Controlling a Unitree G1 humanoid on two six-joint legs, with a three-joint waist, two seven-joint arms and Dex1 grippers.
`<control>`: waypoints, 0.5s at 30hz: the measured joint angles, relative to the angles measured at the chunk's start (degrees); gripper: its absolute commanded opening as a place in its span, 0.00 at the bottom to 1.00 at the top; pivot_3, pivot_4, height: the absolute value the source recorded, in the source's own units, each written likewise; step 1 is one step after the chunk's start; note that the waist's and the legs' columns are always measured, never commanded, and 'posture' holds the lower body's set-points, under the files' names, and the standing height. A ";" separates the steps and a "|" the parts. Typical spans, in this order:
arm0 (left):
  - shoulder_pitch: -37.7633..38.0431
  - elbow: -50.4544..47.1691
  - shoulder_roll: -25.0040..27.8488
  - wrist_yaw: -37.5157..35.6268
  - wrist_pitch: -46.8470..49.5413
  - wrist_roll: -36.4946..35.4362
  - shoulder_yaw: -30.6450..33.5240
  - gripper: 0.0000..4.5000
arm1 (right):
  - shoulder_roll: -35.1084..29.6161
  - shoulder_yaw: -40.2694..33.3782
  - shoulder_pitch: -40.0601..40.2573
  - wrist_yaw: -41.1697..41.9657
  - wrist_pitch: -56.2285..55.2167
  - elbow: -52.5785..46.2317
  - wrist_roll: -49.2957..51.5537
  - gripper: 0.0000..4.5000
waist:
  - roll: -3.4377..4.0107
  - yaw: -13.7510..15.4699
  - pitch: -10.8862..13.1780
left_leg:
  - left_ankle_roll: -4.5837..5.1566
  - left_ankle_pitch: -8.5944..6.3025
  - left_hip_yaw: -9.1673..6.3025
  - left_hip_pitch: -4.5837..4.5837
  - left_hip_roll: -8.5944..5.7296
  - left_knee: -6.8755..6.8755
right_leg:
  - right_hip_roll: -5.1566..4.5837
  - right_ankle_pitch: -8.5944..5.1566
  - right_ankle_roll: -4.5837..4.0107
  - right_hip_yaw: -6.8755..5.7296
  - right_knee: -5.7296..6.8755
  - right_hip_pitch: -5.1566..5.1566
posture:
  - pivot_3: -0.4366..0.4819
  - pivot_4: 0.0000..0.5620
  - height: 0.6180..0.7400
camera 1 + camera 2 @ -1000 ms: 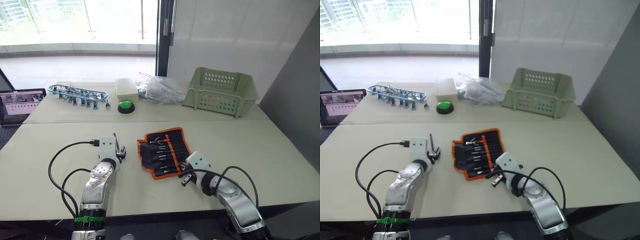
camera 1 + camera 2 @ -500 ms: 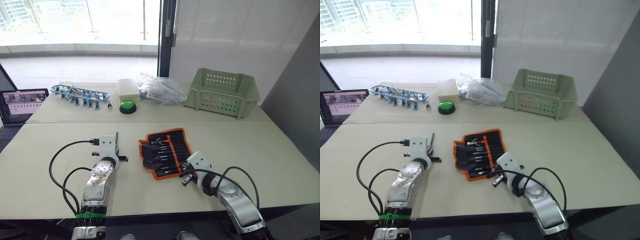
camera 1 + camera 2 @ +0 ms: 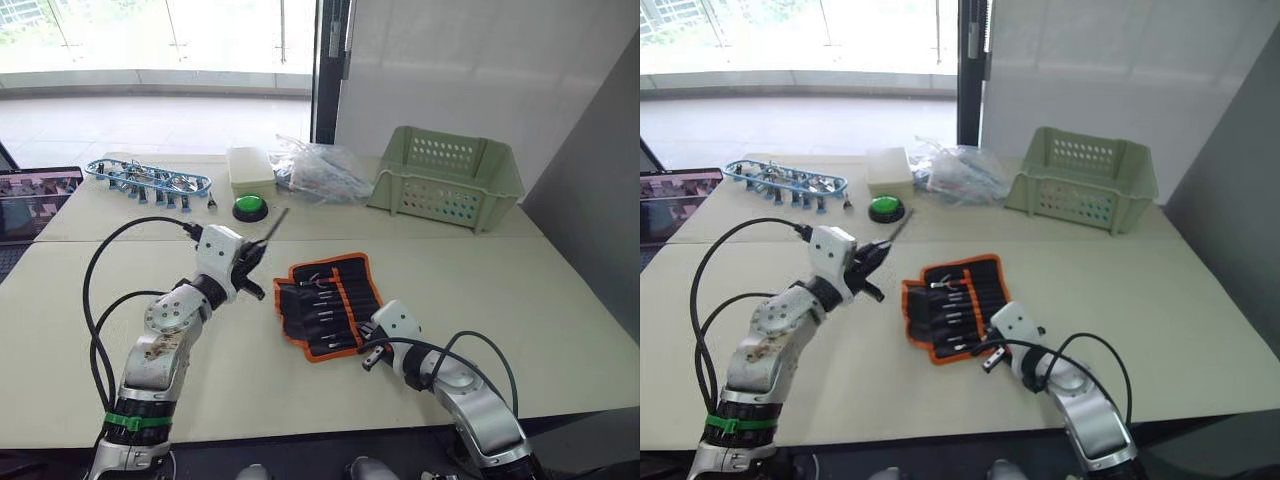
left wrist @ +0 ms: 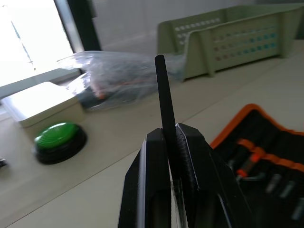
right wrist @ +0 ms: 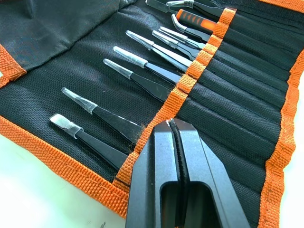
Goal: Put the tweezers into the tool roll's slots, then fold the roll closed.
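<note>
Holding one black tweezer [image 3: 274, 224] pinched between closed fingers: L gripper [image 3: 254, 262], raised above table [image 3: 560, 300], just left of tool roll, tweezer tip pointing up toward green button [image 3: 249, 207]. Tool roll [image 3: 328, 302]: lying open, flat, mid-table, orange edging. Slots [image 5: 237, 95]: several tweezers already seated, clear-capped tips out. R gripper [image 5: 175, 130]: fingers closed, empty, tips at roll's orange band, near edge. Green basket [image 3: 445, 180], blue tray [image 3: 148, 180]: far side of table.

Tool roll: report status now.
Left pincer shut on one tweezer, raised beside the tool roll. Right pincer shut, pressing the roll's near edge. Roll open, other tweezers slotted. Nothing in the way.
</note>
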 measured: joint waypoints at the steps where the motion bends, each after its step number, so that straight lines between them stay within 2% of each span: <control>1: -0.01 -1.12 0.57 -2.74 1.39 -1.49 -1.51 0.01 | 0.01 0.06 -0.01 -0.01 0.00 -0.01 0.00 0.00 | 0.02 -0.03 0.01 | 0.00 0.00 0.00 0.01 0.00 0.00 | 0.00 -0.02 0.02 0.00 0.00 0.01 | 0.48 0.27 0.87; 3: -0.01 -1.65 1.64 -5.56 3.80 -2.51 -4.07 0.01 | 0.04 0.08 -0.01 -0.18 0.00 -0.01 0.00 0.00 | 0.06 -0.05 0.03 | 0.01 0.00 -0.01 0.02 0.00 0.01 | 0.02 -0.04 0.03 0.00 0.01 0.01 | 0.48 0.27 0.87; 10: -1.37 -2.52 11.05 -14.68 10.20 -0.86 -13.17 0.01 | 0.05 -0.03 0.71 -0.96 0.00 -0.73 -0.01 0.00 | 0.18 -0.01 0.14 | 0.01 0.01 -0.04 -0.02 0.00 0.02 | 0.04 -0.23 -0.21 0.00 -0.01 -0.04 | 0.48 0.27 0.87; 15: -4.82 -3.74 18.27 -19.26 11.95 3.06 -17.29 0.01 | 0.06 -0.02 1.26 -1.31 0.00 -1.37 -0.01 0.00 | 0.28 0.00 0.22 | 0.04 -0.01 -0.05 -0.07 -0.01 0.00 | 0.04 -0.26 -0.16 -0.01 -0.02 -0.08 | 0.48 0.27 0.87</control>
